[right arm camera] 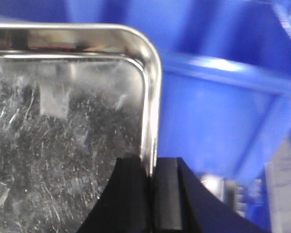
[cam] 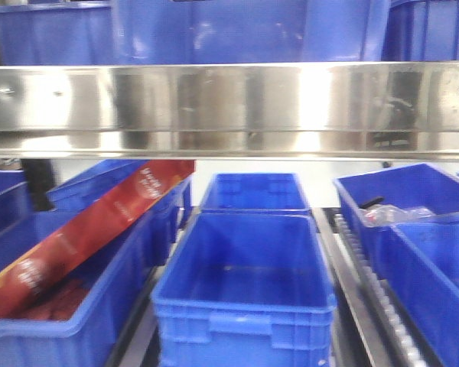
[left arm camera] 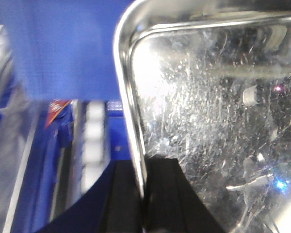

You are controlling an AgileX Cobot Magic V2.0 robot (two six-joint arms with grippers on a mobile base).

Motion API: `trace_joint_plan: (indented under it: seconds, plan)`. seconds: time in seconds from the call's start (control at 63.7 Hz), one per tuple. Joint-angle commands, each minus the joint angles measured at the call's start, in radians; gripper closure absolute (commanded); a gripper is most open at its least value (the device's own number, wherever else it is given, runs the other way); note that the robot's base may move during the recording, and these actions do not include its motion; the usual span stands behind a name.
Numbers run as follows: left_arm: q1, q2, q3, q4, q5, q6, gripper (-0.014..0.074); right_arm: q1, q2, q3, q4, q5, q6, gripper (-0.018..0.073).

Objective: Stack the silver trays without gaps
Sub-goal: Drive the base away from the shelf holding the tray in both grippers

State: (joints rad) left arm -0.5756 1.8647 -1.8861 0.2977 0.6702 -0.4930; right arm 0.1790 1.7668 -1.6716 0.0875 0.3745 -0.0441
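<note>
A silver tray, scratched and shiny with a thin flat rim, fills the left wrist view [left arm camera: 208, 107] and the right wrist view [right arm camera: 63, 121]. My left gripper [left arm camera: 144, 194] is shut on the tray's left rim, one black finger inside and one outside. My right gripper [right arm camera: 152, 194] is shut on a tray's right rim in the same way. The tray is held above blue bins. No tray and no gripper shows in the front view. I cannot tell whether another tray lies under this one.
A long mirror-like steel beam [cam: 229, 107] with screws crosses the top of the front view. Below it are blue bins: an empty one in the centre [cam: 245, 306], one holding a red packet [cam: 84, 229] on the left, others on the right [cam: 413, 206]. Roller rails [cam: 367, 290] run between them.
</note>
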Motion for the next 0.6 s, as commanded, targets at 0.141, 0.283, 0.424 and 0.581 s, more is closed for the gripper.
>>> trace_joint_plan:
  seconds: [0.141, 0.283, 0.424, 0.581]
  plan:
    - [-0.035, -0.012, -0.012, -0.055, -0.102, 0.024, 0.0615, 0.032, -0.015, -0.015, 0.058, -0.072, -0.019, 0.0638]
    - [-0.035, -0.012, -0.012, -0.055, -0.102, 0.024, 0.0615, 0.032, -0.015, -0.015, 0.058, -0.07, -0.019, 0.0638]
    - [-0.035, -0.012, -0.012, -0.055, -0.102, 0.024, 0.0615, 0.032, -0.015, -0.015, 0.058, -0.07, -0.019, 0.0638]
    - [-0.035, -0.012, -0.012, -0.055, -0.102, 0.024, 0.0615, 0.032, -0.015, -0.015, 0.058, -0.07, -0.019, 0.0638]
